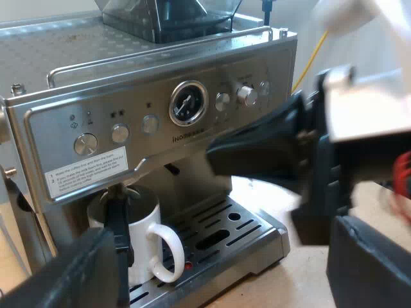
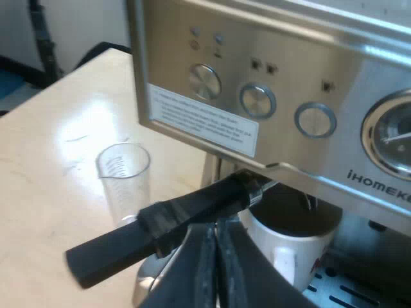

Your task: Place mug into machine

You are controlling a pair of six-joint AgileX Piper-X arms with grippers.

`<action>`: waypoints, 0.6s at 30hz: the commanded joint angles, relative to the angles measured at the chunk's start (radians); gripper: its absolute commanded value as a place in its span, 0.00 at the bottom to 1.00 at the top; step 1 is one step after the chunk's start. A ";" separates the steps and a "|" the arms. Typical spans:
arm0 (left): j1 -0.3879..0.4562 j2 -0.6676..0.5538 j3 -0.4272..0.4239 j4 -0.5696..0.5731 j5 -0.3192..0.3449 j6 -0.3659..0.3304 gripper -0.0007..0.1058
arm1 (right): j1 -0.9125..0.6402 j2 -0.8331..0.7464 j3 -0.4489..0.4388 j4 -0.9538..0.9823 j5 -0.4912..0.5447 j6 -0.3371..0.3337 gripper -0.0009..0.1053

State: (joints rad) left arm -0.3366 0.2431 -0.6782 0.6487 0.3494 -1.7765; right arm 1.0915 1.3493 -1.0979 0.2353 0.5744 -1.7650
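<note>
As it stands on the light wooden table (image 2: pixel 51 160), the steel-fronted espresso machine (image 1: pixel 148 96) carries a dark bean hopper (image 1: pixel 167 19) on its top and a row of round knobs across its panel.

The left gripper (image 1: pixel 221 256) is held before the machine's front. Its two black fingers are spread wide, with nothing between them, and the slotted drip tray (image 1: pixel 225 234) lies beyond the gap.

The right gripper (image 2: pixel 217 256) is close in at the machine's front. Its fingers lie together with only a thin line between them and nothing clamped in them. Their tips reach up just beneath the holder's handle (image 2: pixel 160 224); whether they touch it I cannot tell. From the left wrist view this gripper shows as a black shape reaching toward the panel, above the drip tray.

The mug (image 1: pixel 144 231), white and upright, already stands on the drip tray under the machine's brewing head. Its loop handle is turned outward, away from the machine, and its inside looks dark.

The holder's handle, dark, sticks out from the machine's front over the mug's rim.

A clear measuring glass (image 2: pixel 123 176) stands upright on the table near the machine, apart from the mug.

A round pressure gauge (image 1: pixel 188 102) sits in the middle of the panel.
</note>
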 commanded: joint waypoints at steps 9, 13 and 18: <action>-0.003 0.000 -0.009 0.003 0.002 -0.005 0.74 | -0.016 -0.143 -0.013 0.085 -0.017 -0.005 0.15; -0.003 0.000 -0.009 0.001 0.002 -0.005 0.76 | -0.065 -0.162 -0.013 0.136 -0.021 0.019 0.49; -0.003 0.000 -0.014 -0.037 0.048 0.005 0.76 | -0.161 -0.168 -0.013 0.187 -0.174 0.133 0.59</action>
State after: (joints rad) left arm -0.3366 0.2431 -0.6806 0.6298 0.3878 -1.7718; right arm 0.9466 1.1912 -1.0996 0.4123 0.4369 -1.6664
